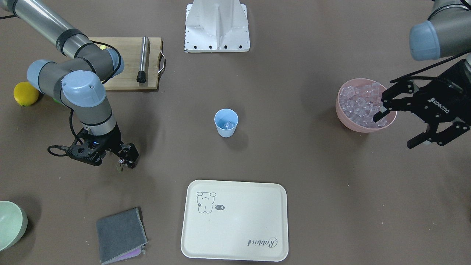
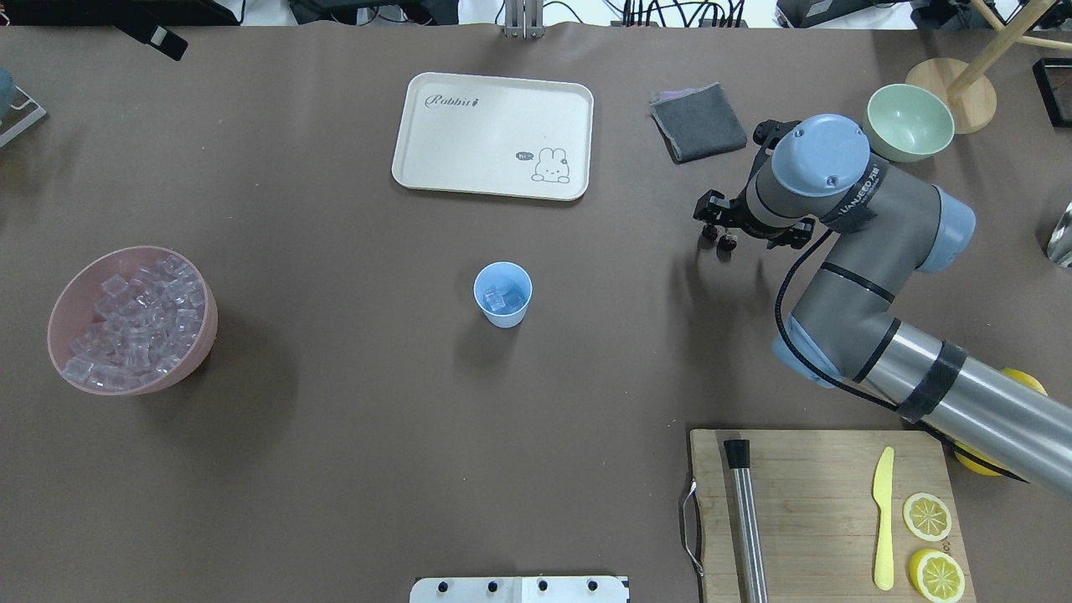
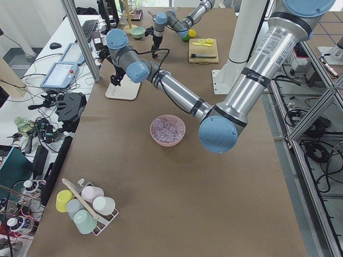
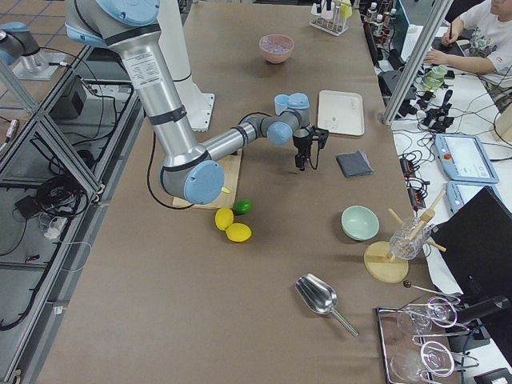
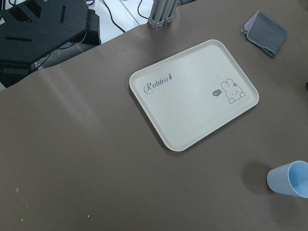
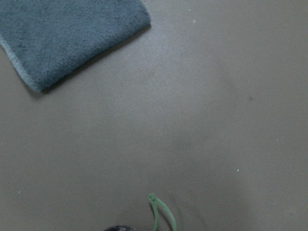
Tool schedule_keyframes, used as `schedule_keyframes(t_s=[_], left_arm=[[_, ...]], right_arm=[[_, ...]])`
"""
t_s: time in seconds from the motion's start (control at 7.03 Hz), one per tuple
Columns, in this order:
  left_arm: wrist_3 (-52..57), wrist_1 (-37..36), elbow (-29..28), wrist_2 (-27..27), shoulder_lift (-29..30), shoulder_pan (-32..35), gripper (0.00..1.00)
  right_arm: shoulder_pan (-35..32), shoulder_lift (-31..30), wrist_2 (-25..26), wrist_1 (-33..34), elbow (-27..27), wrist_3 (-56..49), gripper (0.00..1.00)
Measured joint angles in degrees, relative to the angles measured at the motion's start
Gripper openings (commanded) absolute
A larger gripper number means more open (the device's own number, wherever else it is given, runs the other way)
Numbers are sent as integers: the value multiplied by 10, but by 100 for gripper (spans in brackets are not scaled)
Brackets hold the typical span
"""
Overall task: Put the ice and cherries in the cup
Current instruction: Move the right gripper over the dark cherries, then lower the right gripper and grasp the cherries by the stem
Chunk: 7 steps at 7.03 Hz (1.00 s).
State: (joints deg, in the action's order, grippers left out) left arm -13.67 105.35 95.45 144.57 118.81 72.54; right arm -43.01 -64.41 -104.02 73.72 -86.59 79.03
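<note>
The light blue cup [image 1: 226, 122] stands upright mid-table and holds a few ice cubes [image 2: 502, 297]; it also shows in the left wrist view [image 5: 291, 179]. More ice [image 1: 362, 105] fills the pink bowl [image 2: 209, 322]. My left gripper [image 1: 393, 132] is open and empty, held high beside the pink bowl. My right gripper [image 2: 720, 239] is open and empty, just above the cherries on the table, to the cup's side near the grey cloth. Their green stem [image 6: 161, 216] shows at the bottom of the right wrist view.
A cream tray [image 1: 235, 221] lies across from the cup. A grey cloth [image 1: 120, 235] and a pale green bowl [image 1: 11, 224] are near the right arm. A cutting board [image 1: 128, 62] carries a metal muddler [image 1: 143, 59]. A lemon [image 1: 25, 94] lies beside it.
</note>
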Motion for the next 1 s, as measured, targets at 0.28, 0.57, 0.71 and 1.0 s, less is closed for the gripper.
schedule_keyframes(t_s=[0.28, 0.57, 0.71, 1.0], left_arm=[[0, 9, -2, -1, -3, -1, 97], [0, 11, -2, -1, -3, -1, 97], [0, 11, -2, -1, -3, 0, 97], [0, 15, 1, -1, -10, 1, 97]], right_arm=[[0, 10, 11, 0, 2, 40, 99], [2, 23, 16, 0, 4, 58, 99], [6, 26, 19, 0, 4, 61, 99], [22, 28, 26, 0, 9, 63, 99]])
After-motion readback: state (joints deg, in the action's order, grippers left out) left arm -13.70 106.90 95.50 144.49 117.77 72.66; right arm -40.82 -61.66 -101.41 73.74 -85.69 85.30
